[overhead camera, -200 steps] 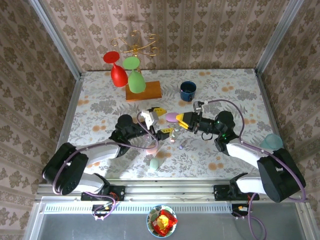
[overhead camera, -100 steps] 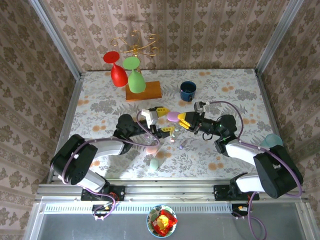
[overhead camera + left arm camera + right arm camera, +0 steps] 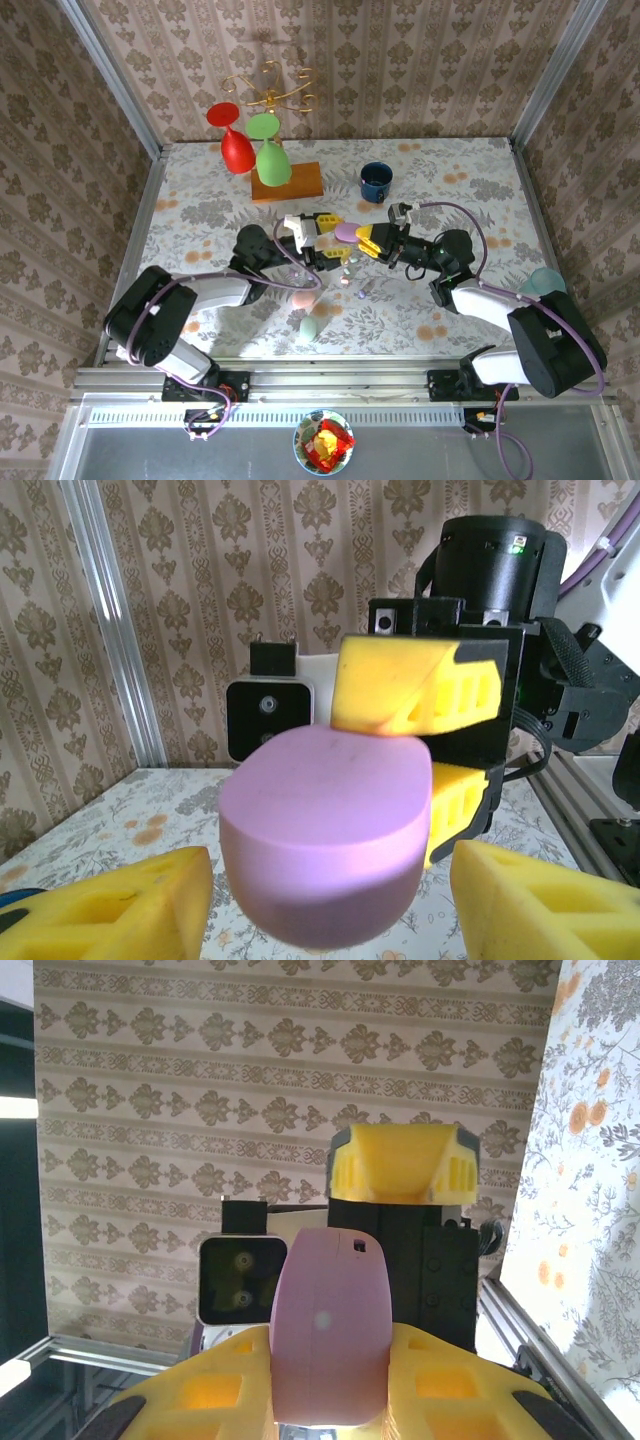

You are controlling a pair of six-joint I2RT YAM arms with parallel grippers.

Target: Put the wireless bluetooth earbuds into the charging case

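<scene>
over floral surface (image 3: 470, 185), right fingers (image 3: 415, 685) pinch lilac case (image 3: 320, 825), left fingers (image 3: 100, 905) gape around it; skewed closing could dislodge it

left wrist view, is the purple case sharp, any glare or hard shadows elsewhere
Left wrist view: the purple case sits close and slightly soft, top lit, underside shaded. Right wrist view: the case in the right gripper is evenly lit; a dark strip with one bright light runs down the left edge. Top external view: sharp, soft shadows on the table.
</scene>
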